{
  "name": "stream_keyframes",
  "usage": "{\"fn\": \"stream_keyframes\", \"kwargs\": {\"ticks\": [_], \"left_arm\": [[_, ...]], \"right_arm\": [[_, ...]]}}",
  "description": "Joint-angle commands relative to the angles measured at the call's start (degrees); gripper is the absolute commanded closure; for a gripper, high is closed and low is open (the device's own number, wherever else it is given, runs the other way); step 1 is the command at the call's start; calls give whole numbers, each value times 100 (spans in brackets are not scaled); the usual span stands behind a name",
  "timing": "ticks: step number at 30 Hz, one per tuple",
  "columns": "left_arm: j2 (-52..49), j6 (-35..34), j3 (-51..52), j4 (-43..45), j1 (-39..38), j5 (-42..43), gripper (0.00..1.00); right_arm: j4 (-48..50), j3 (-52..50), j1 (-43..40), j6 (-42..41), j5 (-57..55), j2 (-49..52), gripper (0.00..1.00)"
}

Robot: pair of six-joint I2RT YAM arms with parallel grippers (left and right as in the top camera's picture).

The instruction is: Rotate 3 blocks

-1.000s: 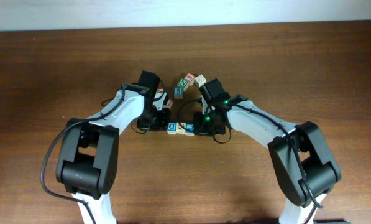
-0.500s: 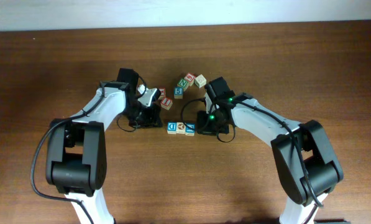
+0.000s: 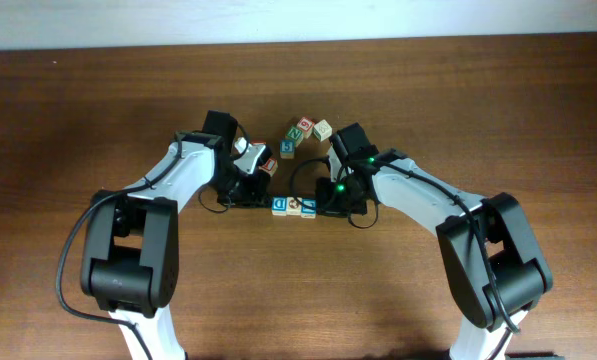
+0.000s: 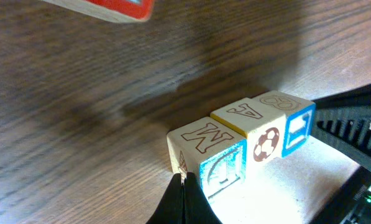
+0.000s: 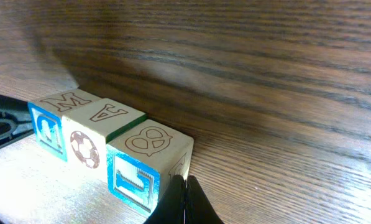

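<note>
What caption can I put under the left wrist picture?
Three blocks in a row on the table, the shut left gripper at the nearest one.

Overhead camera high up, looking straight down on the table [image 3: 68,110], left wrist camera low and very close, facing the block row [image 4: 244,143] from one end, right wrist camera equally close at the opposite end, all three sharing that row
</note>
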State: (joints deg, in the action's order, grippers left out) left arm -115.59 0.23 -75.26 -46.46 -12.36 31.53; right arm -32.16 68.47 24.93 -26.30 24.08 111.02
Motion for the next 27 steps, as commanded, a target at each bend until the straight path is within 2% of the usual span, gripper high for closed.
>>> {"fn": "stream_keyframes", "kwargs": {"ticks": [1,5,18,27], "left_arm": [[118,46,44,39,-2,39,100],[118,42,44,55,-4,39,100],[118,39,44,90,-63,39,100],[118,0,44,76,-63,42,100]], "right_arm": [[46,109,-15,103,240,-278,96],[9,144,120,142,223,-614,96],[4,610,756,138,-168,-614,96],[76,612,780,98,-203,-584,96]]}}
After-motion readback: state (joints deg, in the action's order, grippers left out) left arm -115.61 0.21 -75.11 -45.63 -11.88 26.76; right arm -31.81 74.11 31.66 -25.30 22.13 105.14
